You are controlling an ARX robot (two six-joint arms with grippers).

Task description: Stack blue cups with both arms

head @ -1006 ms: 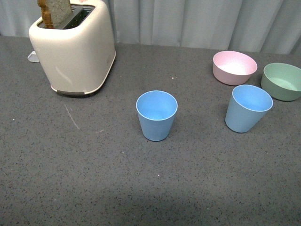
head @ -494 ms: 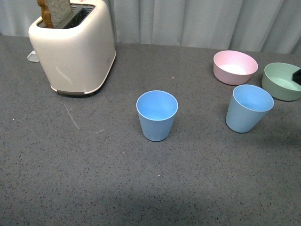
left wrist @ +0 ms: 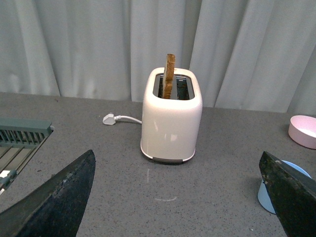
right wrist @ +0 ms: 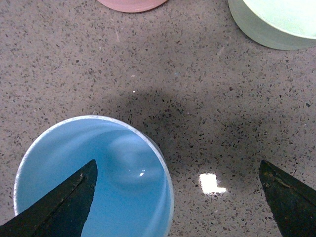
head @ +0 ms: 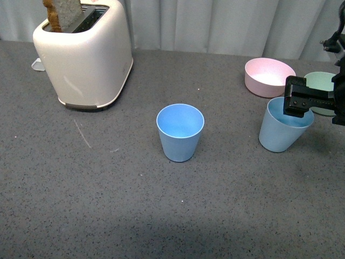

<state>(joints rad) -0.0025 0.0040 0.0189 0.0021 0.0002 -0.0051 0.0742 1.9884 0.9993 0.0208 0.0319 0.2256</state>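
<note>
And here is the right end effector, fingers spread wide and pinching nothing, poised right over the right blue cup. In the right wrist view one finger sits above the cup's open mouth and the other above bare table, so the near rim falls between them (whether metal meets plastic, I cannot tell). That cup stands upright at the right side of the table, just in front of the pink bowl, with the green bowl close behind it, partly hidden by the black arm in the front view. Over to the middle: the centre blue cup stands upright and alone, mouth up and empty, well apart from its twin and with no arm near it. Far left at the back sits the cream toaster, a slice of bread poking out of its slot. The left end effector is spread wide too, holding nothing, its two dark fingers at the lower corners of the left wrist view. That view looks across the table at the toaster, whose white plug lies unplugged beside it. A pale curtain hangs behind it all.
</note>
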